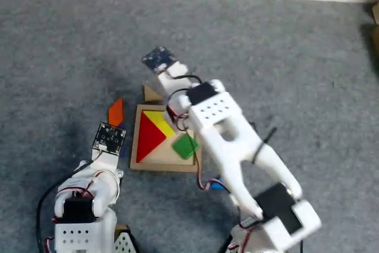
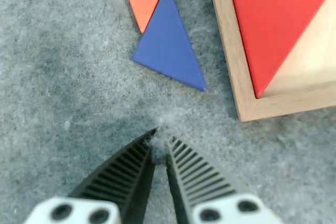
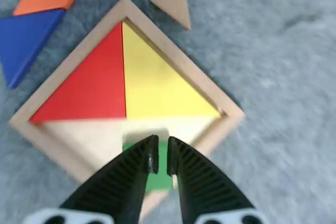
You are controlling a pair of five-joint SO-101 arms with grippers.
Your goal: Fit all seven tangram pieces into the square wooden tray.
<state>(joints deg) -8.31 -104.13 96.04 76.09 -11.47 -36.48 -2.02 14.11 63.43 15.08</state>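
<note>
I found my left claw (image 2: 159, 139) pressed together and empty, the blue triangle (image 2: 168, 45) lying just ahead of it outside the wooden tray (image 2: 234, 51), long edge along the rim, nearer this arm than my right claw (image 3: 160, 156), which hung over the tray.

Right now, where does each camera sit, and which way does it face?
High view: fixed overhead, facing down on wooden tray, left arm, right arm.
Left wrist view: on left arm, facing down past left gripper at blue triangle.
Right wrist view: on right arm, facing down past right gripper at green square.
All share the red triangle.
</note>
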